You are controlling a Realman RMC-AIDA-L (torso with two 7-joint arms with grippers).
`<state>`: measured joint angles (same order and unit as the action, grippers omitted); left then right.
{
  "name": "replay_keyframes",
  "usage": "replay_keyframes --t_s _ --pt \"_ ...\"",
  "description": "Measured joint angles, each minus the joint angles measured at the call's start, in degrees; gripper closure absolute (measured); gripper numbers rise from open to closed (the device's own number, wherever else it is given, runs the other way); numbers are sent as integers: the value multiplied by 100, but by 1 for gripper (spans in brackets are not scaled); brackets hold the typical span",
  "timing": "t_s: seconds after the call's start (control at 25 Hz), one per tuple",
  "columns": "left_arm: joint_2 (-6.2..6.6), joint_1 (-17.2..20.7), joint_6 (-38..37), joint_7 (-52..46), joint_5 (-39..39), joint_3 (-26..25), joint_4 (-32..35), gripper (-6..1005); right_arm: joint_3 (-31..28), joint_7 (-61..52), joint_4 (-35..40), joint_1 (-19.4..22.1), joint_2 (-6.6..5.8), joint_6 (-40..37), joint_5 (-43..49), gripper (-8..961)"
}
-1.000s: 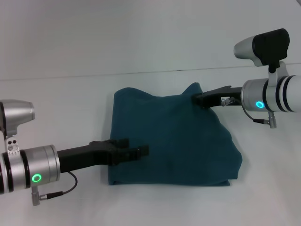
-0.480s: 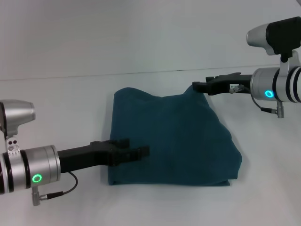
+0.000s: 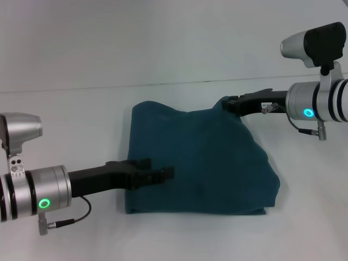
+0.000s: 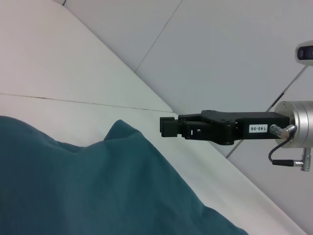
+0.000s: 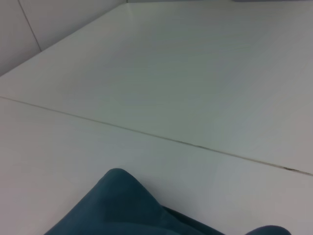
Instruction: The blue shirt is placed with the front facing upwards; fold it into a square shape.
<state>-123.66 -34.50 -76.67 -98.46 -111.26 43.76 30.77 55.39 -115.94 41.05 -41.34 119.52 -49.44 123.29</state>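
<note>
Head view shows the blue shirt (image 3: 201, 163) already folded into a rough, rounded square at the middle of the white worktop (image 3: 81, 60), no lettering showing, so I judge the folding close to finished and the step in hand to be closing the right claw to grasp the far right corner. The right claw (image 3: 231, 102) hangs just above the shirt's far right corner, which stands up in a small peak; seen from the left wrist, its fingers (image 4: 168, 126) look partly open and empty, a sliver of worktop showing between them and the cloth. The left claw (image 3: 163, 173) lies low over the near left part of the shirt; it is spread wide, not pinching cloth. Next would be flattening that raised corner and squaring the edges.
</note>
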Motion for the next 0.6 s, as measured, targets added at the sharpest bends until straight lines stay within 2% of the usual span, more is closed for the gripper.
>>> replay_keyframes --t_s 0.28,0.6 --pt "-1 -25 -12 13 0 0 0 63 7 54 -184 -30 0 60 4 768" --pt "-9 -24 3 29 0 0 0 62 9 385 -789 -263 17 510 -8 954"
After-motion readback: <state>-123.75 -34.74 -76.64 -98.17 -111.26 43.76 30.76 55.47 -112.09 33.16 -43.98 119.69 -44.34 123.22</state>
